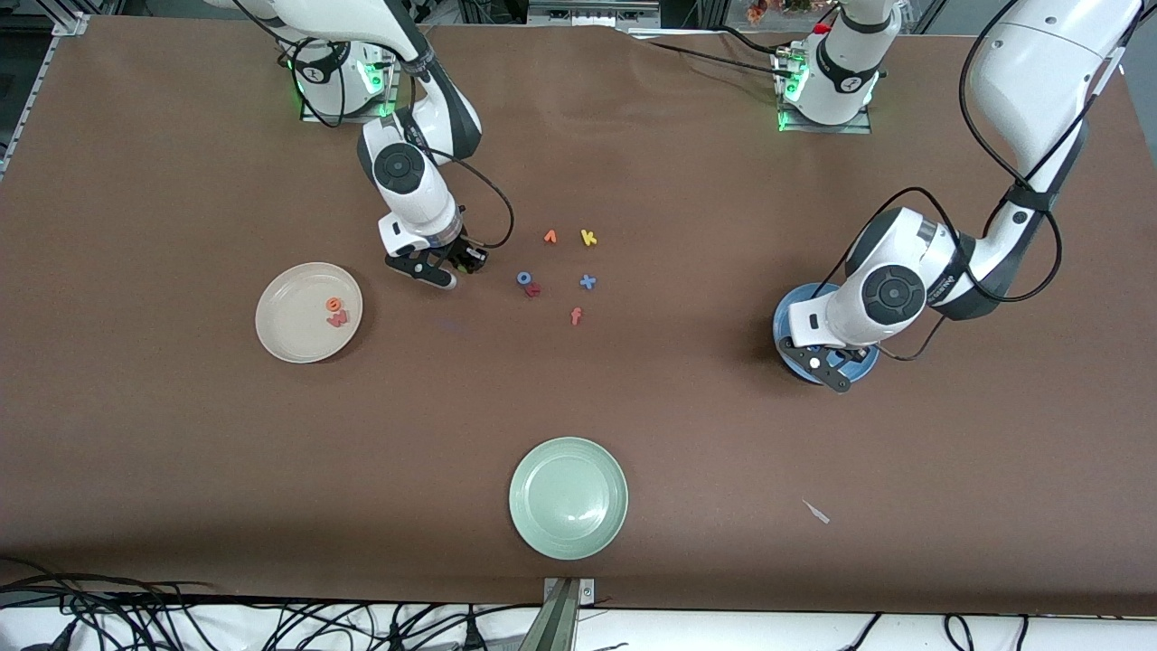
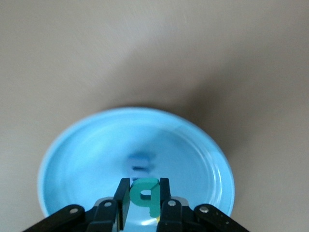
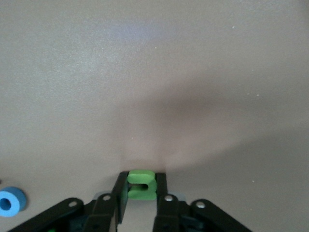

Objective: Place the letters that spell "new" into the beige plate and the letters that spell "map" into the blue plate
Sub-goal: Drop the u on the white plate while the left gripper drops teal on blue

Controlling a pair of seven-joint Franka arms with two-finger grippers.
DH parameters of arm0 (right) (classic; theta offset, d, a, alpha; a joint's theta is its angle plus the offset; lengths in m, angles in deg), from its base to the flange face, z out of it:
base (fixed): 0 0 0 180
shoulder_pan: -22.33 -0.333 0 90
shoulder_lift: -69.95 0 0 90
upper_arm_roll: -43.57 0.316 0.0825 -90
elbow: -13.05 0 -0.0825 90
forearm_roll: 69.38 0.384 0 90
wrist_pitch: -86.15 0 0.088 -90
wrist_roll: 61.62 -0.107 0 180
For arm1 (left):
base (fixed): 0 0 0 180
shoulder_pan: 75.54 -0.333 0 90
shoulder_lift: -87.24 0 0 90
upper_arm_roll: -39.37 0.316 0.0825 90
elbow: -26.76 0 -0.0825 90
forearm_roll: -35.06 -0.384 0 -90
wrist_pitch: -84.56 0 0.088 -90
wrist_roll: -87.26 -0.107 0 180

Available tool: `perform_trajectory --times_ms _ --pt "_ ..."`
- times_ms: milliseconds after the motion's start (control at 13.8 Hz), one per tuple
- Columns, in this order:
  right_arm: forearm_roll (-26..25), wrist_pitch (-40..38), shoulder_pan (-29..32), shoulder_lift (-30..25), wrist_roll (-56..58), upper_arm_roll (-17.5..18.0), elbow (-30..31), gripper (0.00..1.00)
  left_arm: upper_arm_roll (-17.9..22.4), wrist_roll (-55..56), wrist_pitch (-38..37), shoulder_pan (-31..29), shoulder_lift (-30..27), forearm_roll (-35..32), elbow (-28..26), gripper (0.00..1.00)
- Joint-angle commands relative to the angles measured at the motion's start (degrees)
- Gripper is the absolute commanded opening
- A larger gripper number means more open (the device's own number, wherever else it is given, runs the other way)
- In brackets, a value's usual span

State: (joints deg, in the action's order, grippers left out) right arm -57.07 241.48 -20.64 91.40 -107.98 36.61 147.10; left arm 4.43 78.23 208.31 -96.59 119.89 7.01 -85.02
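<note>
Nearest the front camera: pale green plate (image 1: 568, 497), bare, no part in the task. Farther up, toward the left arm's end of the table: blue plate (image 1: 792, 312), mostly covered by the left gripper (image 1: 829, 367), which hangs over it. Left wrist view shows that gripper's jaws clamped on the teal p (image 2: 145, 194), letter upright between the pads, directly above the plate's bowl (image 2: 87, 159); a bluish letter shape (image 2: 140, 163) lies in the plate under it, blurred, likely the m. Judgement: p needs only a release straight down. Toward the right arm's end: beige plate (image 1: 278, 325) with the orange e (image 1: 333, 305) and salmon-pink w (image 1: 337, 318) lying in it, touching one another. Right gripper (image 1: 449, 268) is low at the table, between the beige plate and the leftover letters, jaws closed on the green n (image 3: 141, 184); the n is pinched across its width and appears to sit on or just off the cloth. Key relation: the beige plate lies from this gripper toward the right arm's end of the table and slightly nearer the front camera, so the carry is short and belongs to the right arm. Leftovers beside it: blue o (image 1: 524, 278), red letter (image 1: 533, 290), blue x (image 1: 587, 282), orange-red f (image 1: 576, 316); farthest, orange v (image 1: 550, 237) and yellow k (image 1: 588, 238)
</note>
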Motion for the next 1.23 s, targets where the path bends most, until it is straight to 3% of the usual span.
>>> perform_trajectory --times_ms 0,72,289,434,723,940,1157 --pt "0.61 0.06 -0.18 0.09 1.00 0.02 -0.63 0.01 -1.98 -0.02 0.26 -0.31 -1.81 -0.95 -3.53 0.84" --pt "0.61 -1.60 -0.09 -0.52 1.09 -0.24 -1.24 0.00 -2.06 -0.02 0.35 -1.27 -1.63 -0.95 -3.53 1.00" --pt "0.53 -15.19 -0.09 -3.16 6.34 -4.80 -6.24 0.00 -4.08 -0.29 -0.61 -1.98 -3.29 -0.86 -2.57 1.00" --pt "0.44 -23.81 -0.09 -4.48 13.71 -9.71 -8.80 0.00 -4.87 -0.46 -2.79 -1.89 -5.40 -0.86 -0.65 1.00" --pt "0.35 -36.84 0.96 -3.35 32.18 -20.79 -14.69 0.00 -9.26 -0.29 -19.55 -0.93 -6.11 -0.77 10.84 1.00" --pt "-0.17 -37.65 3.85 -1.15 34.76 -22.04 -16.71 0.00 -9.80 -0.73 -30.99 1.18 -6.02 -0.68 23.23 1.00" --pt "0.00 -37.04 7.45 3.06 37.73 -22.04 -18.91 0.06 -9.53 -0.11 -33.48 1.27 -5.58 1.68 31.61 1.00"
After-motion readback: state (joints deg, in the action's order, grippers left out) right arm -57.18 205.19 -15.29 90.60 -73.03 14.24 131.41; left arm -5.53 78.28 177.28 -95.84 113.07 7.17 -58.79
